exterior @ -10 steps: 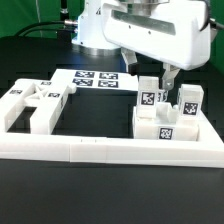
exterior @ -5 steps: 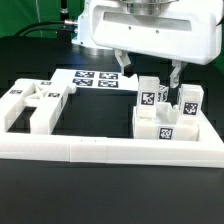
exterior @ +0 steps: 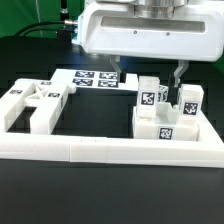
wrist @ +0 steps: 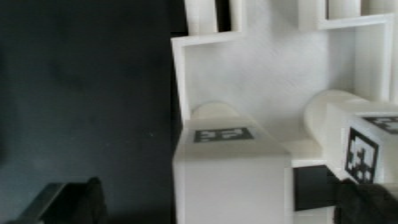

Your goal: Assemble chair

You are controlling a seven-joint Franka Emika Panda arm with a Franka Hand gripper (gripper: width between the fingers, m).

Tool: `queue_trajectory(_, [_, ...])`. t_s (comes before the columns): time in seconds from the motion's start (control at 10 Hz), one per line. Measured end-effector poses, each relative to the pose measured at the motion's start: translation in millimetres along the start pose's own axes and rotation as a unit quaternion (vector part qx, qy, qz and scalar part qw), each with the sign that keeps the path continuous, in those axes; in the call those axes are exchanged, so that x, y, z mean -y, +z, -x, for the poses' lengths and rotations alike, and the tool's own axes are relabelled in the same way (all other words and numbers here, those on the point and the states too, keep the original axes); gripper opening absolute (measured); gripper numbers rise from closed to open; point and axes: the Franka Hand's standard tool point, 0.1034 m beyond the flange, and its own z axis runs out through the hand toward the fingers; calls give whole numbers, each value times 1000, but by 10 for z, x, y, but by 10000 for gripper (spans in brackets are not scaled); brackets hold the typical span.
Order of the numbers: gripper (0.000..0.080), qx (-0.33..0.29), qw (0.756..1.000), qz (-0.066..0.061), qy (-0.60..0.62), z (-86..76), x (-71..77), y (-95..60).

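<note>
— What is seen at the exterior view's left?
— The left chair parts [exterior: 33, 104] are laid flat on the black table [exterior: 100, 115], tags upward, near the white border rail [exterior: 110, 150].

— And in the middle?
— The marker board [exterior: 95, 78] is seen lying flat at the back.

— What is found at the right?
— The right chair parts [exterior: 168, 122] are stood just behind the rail, with tagged upright pieces set on a low block. The gripper [exterior: 149, 72] is held above them. Its fingers [exterior: 178, 76] are spread wide apart and nothing is gripped.

— What is shown by the wrist view?
— The same tagged white pieces [wrist: 231, 170] are seen close below.
</note>
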Motion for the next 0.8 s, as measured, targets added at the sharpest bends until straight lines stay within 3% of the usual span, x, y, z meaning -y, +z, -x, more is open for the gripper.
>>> queue_trajectory(0.1, [563,-1,999,0,-41,-2,-9,3])
queue_trajectory(0.2, [427,-1,1000,-1,-26,0,-5,5])
queue_trajectory(0.3, [427,-1,1000,-1,-21,0,-6,8])
queue_trajectory(0.4, [283,-1,1000,-1,-14,-1,-5,7])
queue_trajectory(0.8, [284,0,997,-1,74,2,3,10])
